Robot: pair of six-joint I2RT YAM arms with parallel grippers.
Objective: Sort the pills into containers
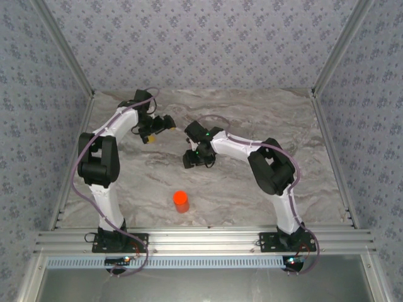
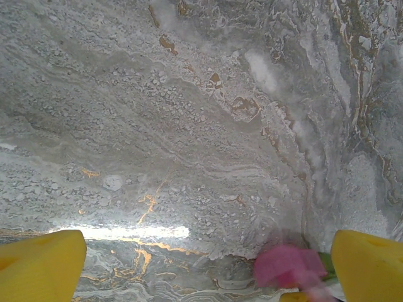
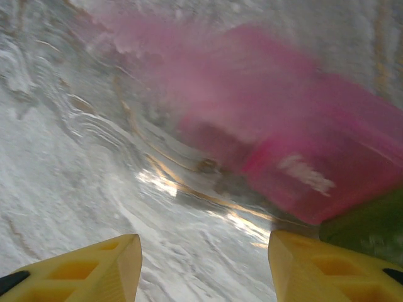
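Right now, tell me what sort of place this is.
Probably a robot test booth, not a home: a left arm and a right arm bolted to a metal rail at the edge of a marble-look table, boxed in by patterned wall panels.

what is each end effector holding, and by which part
Nothing. The left end effector is open over the table; the right end effector is open, the containers lying beyond it.

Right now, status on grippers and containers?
Left gripper open, nothing gripped. Right gripper open, pink-and-green containers just ahead of it, blurred. Orange bottle stands well clear of both.
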